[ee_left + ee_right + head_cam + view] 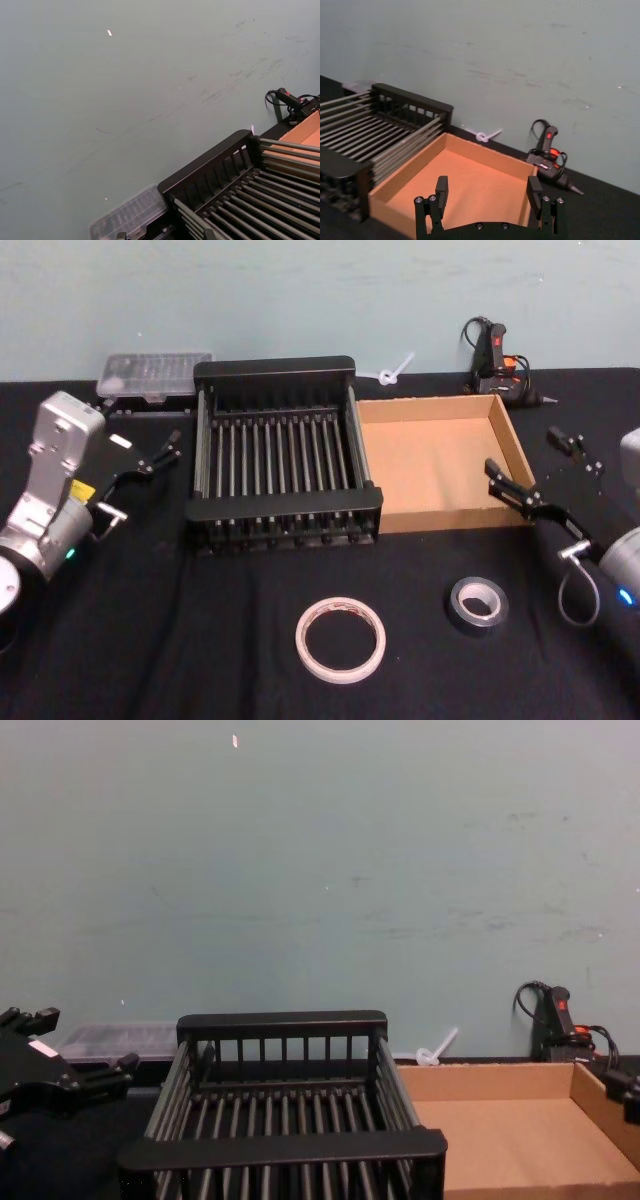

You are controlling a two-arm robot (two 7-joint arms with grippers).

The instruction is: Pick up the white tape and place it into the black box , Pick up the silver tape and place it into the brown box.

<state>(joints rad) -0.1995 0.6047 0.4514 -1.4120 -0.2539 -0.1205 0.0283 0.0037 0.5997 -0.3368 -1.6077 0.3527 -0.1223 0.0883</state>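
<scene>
The white tape (340, 640) lies flat on the black cloth near the front, in front of the black box (275, 368). To its right, a little smaller, lies the silver tape (477, 603), in front of the brown box (430, 475). The two boxes stand side by side and hold nothing. My left gripper (160, 452) hovers open to the left of the black box (280, 1025). My right gripper (512, 486) hangs open over the brown box's right front corner; its fingers (441, 187) are spread with nothing between them above the brown box (470, 175). Both rolls lie well apart from the grippers.
A clear plastic case (155, 375) sits behind the black box at the back left. A glue gun (498, 358) and a white tie (395, 370) lie at the back right, by the pale wall.
</scene>
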